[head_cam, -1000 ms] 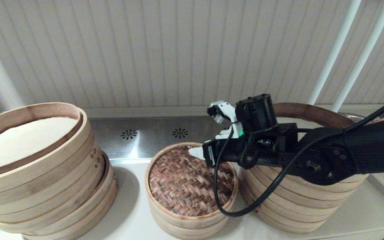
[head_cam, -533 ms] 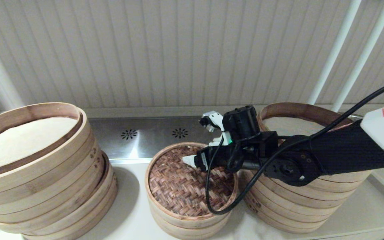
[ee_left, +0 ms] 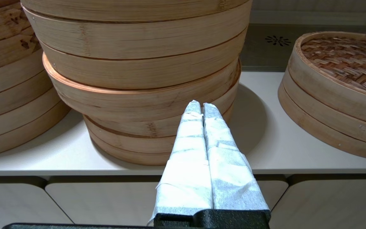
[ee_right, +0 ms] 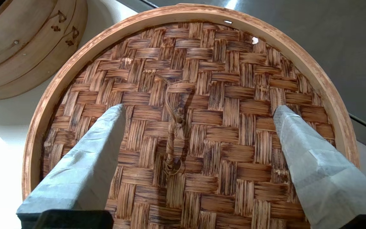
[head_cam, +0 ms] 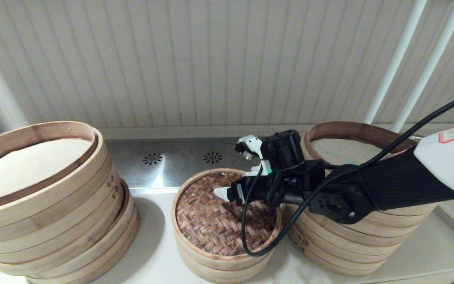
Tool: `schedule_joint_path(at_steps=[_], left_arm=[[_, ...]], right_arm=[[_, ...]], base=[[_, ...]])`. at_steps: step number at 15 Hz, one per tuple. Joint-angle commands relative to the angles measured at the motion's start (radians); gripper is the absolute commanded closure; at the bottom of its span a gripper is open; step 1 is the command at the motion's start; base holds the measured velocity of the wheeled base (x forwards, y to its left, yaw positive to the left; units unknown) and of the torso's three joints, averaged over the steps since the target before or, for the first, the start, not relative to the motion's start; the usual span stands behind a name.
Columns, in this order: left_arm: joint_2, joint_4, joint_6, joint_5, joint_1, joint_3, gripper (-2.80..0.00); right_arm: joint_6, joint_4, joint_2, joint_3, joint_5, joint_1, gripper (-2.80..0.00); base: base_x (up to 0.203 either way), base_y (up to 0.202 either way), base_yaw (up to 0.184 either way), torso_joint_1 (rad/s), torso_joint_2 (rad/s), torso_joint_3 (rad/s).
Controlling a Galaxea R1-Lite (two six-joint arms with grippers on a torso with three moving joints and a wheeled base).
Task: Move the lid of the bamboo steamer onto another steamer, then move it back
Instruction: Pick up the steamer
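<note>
1. The left end effector (ee_left: 202, 106) has its wrapped fingers pressed together, before a leaning steamer stack (ee_left: 141, 79)
2. The bamboo steamer lid (ee_left: 345, 63) sits on a tray, on the bench (ee_left: 265, 143)

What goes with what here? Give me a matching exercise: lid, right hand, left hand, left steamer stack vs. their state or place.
Column A
1. bamboo steamer lid
2. right hand
3. left hand
4. leaning steamer stack

Column B
a. shut, low in front of the counter
b. open, over the woven top
c. topmost tray shows a whitish liner
d. sits on a low steamer, centre of the counter

Pairs: 1-d, 2-b, 3-a, 4-c
</note>
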Motion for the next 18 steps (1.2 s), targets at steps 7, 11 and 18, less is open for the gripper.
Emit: schedule_joint_path(at_steps=[7,11,18], left_arm=[[0.000,0.000,0.000,0.000,0.000,0.000,0.00],[0.000,0.000,0.000,0.000,0.000,0.000,0.00],[0.000,0.000,0.000,0.000,0.000,0.000,0.00]], right_arm=[[0.002,-0.002,0.022,0.003,0.002,-0.002,-2.80],[0.000,-0.002,0.041,0.004,0.002,0.000,-2.80],[0.000,-0.001,0.060,0.003,0.004,-0.002,-2.80]], base=[[0.000,0.000,0.000,0.000,0.00,0.000],[0.000,0.000,0.000,0.000,0.00,0.000],[0.000,0.000,0.000,0.000,0.00,0.000]])
